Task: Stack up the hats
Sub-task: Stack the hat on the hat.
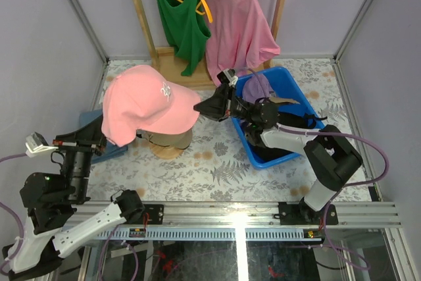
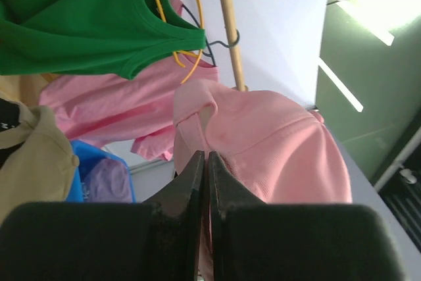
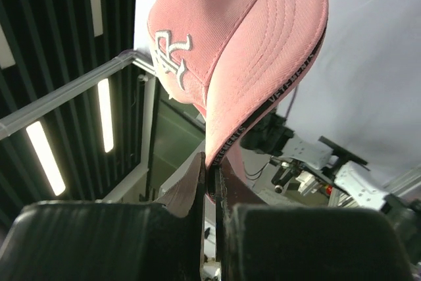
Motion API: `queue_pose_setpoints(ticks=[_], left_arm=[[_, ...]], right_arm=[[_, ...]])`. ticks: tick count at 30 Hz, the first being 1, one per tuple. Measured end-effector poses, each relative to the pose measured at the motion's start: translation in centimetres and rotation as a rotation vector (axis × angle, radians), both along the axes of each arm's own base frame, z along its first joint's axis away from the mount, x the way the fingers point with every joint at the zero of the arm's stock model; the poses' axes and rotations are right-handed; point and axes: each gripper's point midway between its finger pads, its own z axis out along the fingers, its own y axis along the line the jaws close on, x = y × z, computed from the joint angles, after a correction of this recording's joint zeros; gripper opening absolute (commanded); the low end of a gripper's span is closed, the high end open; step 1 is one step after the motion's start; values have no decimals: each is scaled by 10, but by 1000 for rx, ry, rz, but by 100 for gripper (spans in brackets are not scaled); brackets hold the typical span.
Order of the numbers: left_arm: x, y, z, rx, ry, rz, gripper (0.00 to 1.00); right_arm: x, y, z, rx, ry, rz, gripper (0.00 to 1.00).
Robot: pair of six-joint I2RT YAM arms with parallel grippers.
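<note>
Over the table (image 1: 217,162), pink cap (image 1: 148,100) crosswise, brim pointing right, left gripper (image 2: 205,157) clamped on rear, right gripper (image 3: 210,166) clamped on brim

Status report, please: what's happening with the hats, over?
Left hand shut on pink cap rear. Right hand shut on brim. Cap over tan cap; no obstruction seen.

top looks down; wrists close — sharing pink cap (image 1: 148,103).
</note>
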Motion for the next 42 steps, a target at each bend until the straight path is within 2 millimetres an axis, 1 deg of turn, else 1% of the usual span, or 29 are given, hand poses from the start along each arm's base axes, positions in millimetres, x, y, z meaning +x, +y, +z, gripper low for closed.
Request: queue_pose_setpoints(ticks=[5,9,13,18,25,31,36,39,42], left_arm=[[12,-4,-6,89,53,55,0],[26,-15,-19,199,108,94,0],[37,-23,-30,295,150,130,0],[46,-29,-45,392,184,168,0],[63,-47,-74,541,237,188,0],[66,-49,-92,599,259,202,0],[69,-50,-102,646,263,210,0],[71,-51,-105,665,258,220,0],[72,-52,-106,680,252,225,0]], right_arm=[[30,-11,-14,-32,11,-60,0],[50,-15,-36,-79,26,-82,0],[67,-16,-64,-135,47,-87,0],[81,-21,-89,-186,52,-93,0],[98,-27,-118,-234,62,-110,2],[108,-26,-142,-265,91,-119,7],[114,-26,-152,-278,104,-129,14],[120,-29,-157,-282,114,-147,19],[128,-32,-164,-288,130,-167,26]])
